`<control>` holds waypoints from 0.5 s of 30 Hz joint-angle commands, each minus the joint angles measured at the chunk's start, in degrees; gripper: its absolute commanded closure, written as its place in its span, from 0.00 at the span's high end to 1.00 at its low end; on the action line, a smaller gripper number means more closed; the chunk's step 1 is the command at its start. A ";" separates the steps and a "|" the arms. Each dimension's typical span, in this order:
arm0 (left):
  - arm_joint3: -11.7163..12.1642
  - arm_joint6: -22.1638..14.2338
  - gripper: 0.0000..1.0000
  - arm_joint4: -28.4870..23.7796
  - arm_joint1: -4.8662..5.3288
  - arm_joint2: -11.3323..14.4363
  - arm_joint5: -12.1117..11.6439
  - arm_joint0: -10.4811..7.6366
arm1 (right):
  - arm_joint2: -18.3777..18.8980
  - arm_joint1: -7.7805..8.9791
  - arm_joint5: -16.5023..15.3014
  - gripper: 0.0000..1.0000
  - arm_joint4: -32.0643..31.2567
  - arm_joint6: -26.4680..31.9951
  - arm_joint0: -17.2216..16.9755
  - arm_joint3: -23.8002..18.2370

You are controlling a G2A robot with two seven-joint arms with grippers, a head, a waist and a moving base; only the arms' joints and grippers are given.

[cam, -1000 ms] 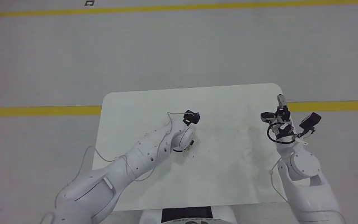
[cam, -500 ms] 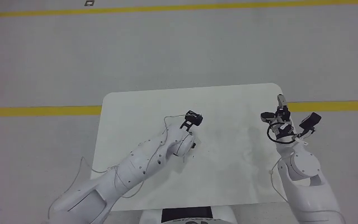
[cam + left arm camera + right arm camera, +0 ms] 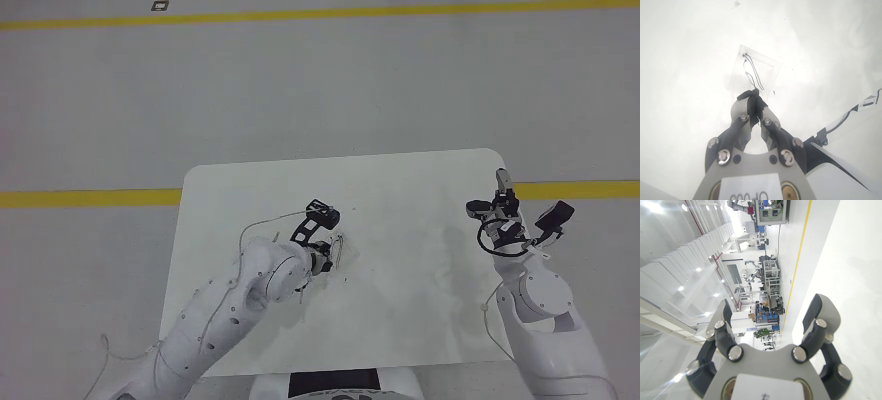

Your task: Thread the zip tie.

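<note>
Black zip tie [image 3: 750, 80] pinched by left tool [image 3: 755, 97] over clear tray [image 3: 775, 66], head end probably left free for threading; right tool [image 3: 771, 304] spread.

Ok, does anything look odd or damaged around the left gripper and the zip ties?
The black wrap on the left gripper's fingertips looks ragged, with loose flaps sticking out sideways. The gripper is shut on a zip tie above the clear tray. Nothing looks spilled or broken.

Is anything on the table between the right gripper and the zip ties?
Nothing visible: bare table separates the right gripper from the clear tray, above which the left gripper has its jaws shut on a zip tie.
</note>
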 commanded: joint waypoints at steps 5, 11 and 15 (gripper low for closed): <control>-1.68 2.89 0.00 -8.68 1.97 -7.54 -11.10 4.88 | 0.00 0.00 0.00 1.00 0.00 0.00 0.00 0.00; 2.59 3.91 0.00 -20.42 3.84 -14.77 -27.17 6.67 | 0.00 0.00 0.00 1.00 0.00 0.00 0.00 0.00; 2.11 2.53 0.00 -27.62 5.33 -15.53 -27.17 6.40 | 0.00 0.00 0.00 1.00 0.00 0.00 0.00 0.00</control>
